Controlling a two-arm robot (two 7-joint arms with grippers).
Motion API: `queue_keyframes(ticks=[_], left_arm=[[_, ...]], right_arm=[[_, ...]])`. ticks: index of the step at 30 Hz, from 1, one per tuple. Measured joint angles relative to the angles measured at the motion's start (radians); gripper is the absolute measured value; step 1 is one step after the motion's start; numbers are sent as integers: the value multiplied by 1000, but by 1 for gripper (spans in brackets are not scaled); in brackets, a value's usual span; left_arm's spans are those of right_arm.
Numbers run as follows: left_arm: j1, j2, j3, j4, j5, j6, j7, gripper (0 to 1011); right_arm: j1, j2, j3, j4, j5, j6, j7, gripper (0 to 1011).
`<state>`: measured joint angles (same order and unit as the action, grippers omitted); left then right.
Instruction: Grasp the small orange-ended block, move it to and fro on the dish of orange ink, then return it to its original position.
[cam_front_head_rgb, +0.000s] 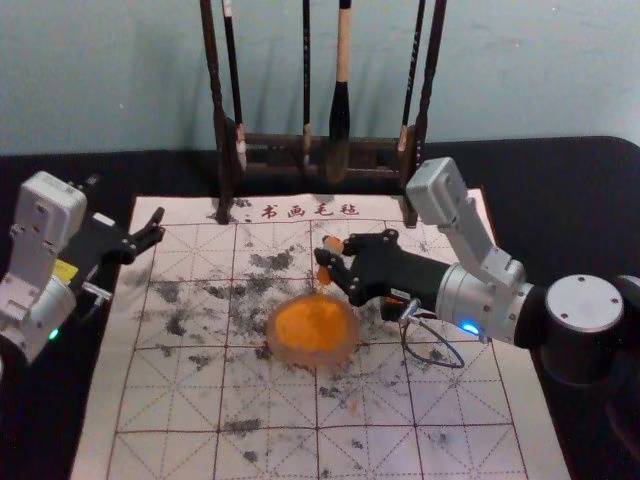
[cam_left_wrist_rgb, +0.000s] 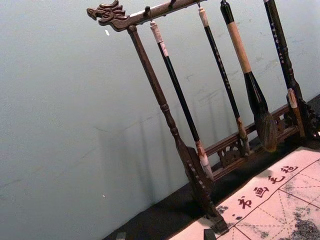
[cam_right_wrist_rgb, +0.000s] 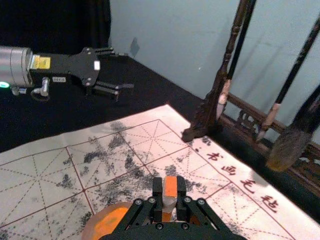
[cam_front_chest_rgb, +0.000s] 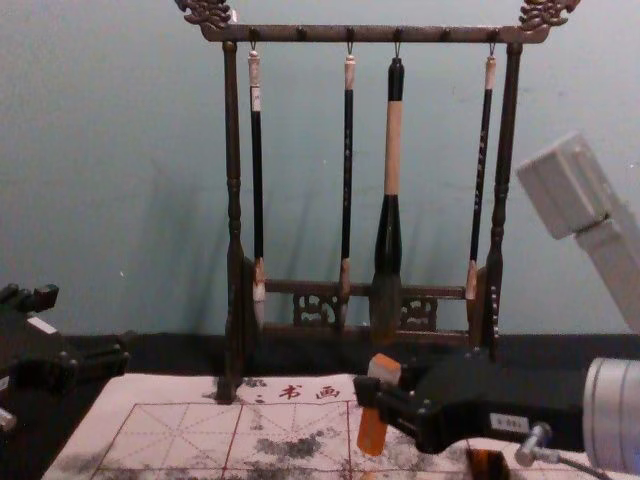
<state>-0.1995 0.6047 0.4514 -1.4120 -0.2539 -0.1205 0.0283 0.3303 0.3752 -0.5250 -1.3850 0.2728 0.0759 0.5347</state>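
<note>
Head view: right claw (cam_front_head_rgb: 328, 257) had the block (cam_front_head_rgb: 324, 274) clamped, low end near the dish (cam_front_head_rgb: 312, 359)'s far edge; I judged ink (cam_front_head_rgb: 313, 326) lay below, robot-side. Left claw (cam_right_wrist_rgb: 129, 70) idled open, off left.

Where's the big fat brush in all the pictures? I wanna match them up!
Head view: fat brush near the top, just right of the middle.
Left wrist view: fat brush hanging between two thinner brushes.
Right wrist view: fat brush beyond the red writing.
Chest view: fat brush right of the middle, third of four from the left.
Landmark in all four: the dark rack.
</note>
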Motion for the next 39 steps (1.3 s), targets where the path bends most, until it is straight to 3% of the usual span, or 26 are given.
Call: queue_keyframes(ticks=[21, 39], left_arm=[[0, 0, 0, 0, 0, 0, 0, 1001], [0, 0, 0, 0, 0, 0, 0, 1001]], right_arm=[[46, 15, -81, 3, -11, 107, 45, 121], [73, -7, -93, 43, 1, 141, 29, 121]])
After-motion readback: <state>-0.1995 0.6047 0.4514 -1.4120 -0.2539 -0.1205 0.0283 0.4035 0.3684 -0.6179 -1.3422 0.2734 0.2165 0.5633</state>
